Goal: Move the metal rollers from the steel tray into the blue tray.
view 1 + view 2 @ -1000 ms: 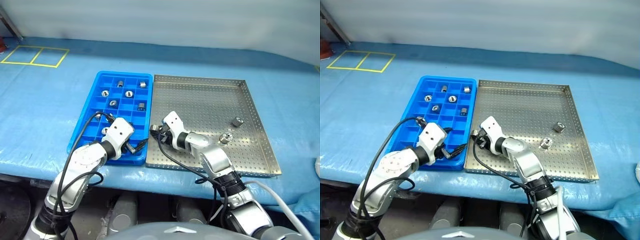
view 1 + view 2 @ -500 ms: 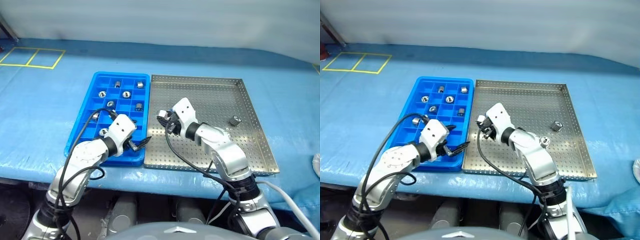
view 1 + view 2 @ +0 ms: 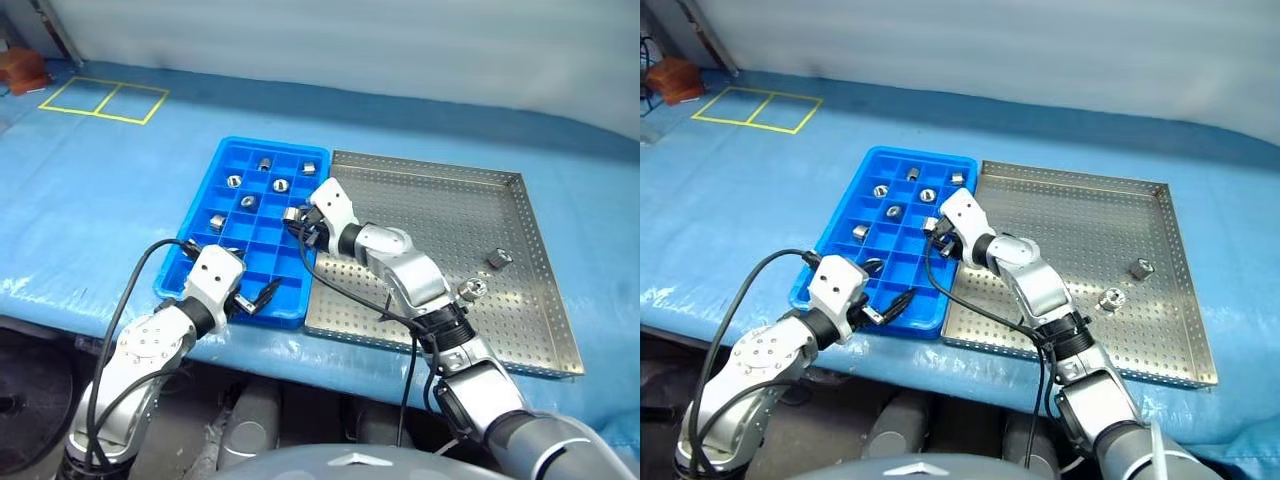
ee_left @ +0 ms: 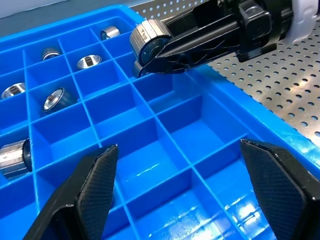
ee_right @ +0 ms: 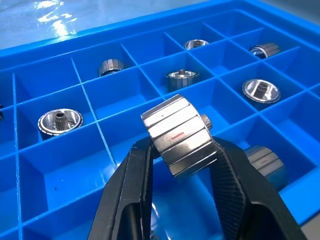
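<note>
While right gripper [image 5: 182,150] clamps a roller [image 5: 179,134] | it hangs above blue tray [image 3: 200,262], right column, empty cell beneath | left gripper [image 4: 185,187] spread, idle near edge.

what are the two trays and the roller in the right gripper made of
Blue tray: looks like glossy moulded plastic, with soft highlights on its grid walls. Steel tray: matt grey perforated sheet metal, dotted with even rows of holes. Roller in the right gripper: polished metal, probably steel, mirror-bright with fine ribs along its side.

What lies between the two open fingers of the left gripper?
In the left wrist view, between the left gripper's fingers lie bare compartments of the blue tray; no roller there.
</note>
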You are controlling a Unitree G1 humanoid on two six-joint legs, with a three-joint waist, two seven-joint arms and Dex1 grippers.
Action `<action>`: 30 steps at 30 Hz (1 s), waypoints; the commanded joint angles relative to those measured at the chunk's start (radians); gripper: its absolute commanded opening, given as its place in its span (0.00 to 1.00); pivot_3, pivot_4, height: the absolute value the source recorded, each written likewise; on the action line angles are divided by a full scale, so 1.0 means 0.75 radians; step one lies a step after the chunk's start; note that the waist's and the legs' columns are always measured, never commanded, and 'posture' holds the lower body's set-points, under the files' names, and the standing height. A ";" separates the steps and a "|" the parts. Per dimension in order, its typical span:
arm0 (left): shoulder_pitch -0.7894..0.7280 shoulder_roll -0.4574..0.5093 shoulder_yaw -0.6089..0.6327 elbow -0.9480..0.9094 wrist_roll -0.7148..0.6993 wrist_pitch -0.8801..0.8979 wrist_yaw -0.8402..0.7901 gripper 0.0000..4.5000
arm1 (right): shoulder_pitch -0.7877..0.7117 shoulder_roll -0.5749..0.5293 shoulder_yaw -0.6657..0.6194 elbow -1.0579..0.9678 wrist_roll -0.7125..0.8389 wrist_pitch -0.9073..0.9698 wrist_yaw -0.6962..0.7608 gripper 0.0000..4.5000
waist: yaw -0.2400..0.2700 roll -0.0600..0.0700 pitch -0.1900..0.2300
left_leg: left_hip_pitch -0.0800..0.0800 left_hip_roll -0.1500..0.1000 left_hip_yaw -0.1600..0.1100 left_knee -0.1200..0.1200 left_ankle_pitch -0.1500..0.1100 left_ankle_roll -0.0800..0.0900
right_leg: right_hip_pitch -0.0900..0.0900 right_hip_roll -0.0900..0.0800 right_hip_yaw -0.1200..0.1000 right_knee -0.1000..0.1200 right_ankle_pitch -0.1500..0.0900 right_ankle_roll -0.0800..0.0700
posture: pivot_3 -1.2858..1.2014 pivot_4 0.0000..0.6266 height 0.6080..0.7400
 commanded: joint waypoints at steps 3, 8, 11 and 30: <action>0.006 0.003 0.004 -0.072 -0.002 0.008 0.023 0.94 | -0.063 0.040 -0.016 0.040 0.008 -0.074 0.030 0.29 | 0.021 0.000 0.000 | 0.000 0.000 0.000 -0.001 0.001 -0.002 | 0.000 0.000 0.000 0.000 0.000 0.000 | 0.71 0.24 1.00; 0.000 -0.005 -0.017 -0.073 0.003 0.014 0.038 0.94 | -0.080 0.059 -0.019 0.104 -0.004 -0.097 0.039 0.29 | 0.040 0.000 0.000 | 0.000 0.000 0.000 -0.002 0.002 -0.003 | -0.001 0.000 0.000 0.000 0.000 0.000 | 0.71 0.24 1.00; 0.000 -0.006 -0.024 -0.070 0.002 0.014 0.047 0.94 | -0.085 0.063 -0.017 0.115 -0.008 -0.096 0.048 0.29 | 0.056 0.000 0.000 | 0.000 0.000 0.000 -0.002 0.002 -0.003 | -0.001 0.001 0.000 0.000 0.000 0.000 | 0.71 0.24 1.00; -0.195 -0.103 -0.138 0.080 -0.018 -0.059 0.020 0.94 | 0.139 -0.157 -0.106 -0.436 -0.083 0.124 -0.058 0.72 | 0.126 0.001 0.000 | -0.004 0.000 -0.001 -0.001 0.002 -0.012 | -0.003 0.000 0.000 -0.002 0.000 0.000 | 0.66 0.24 1.00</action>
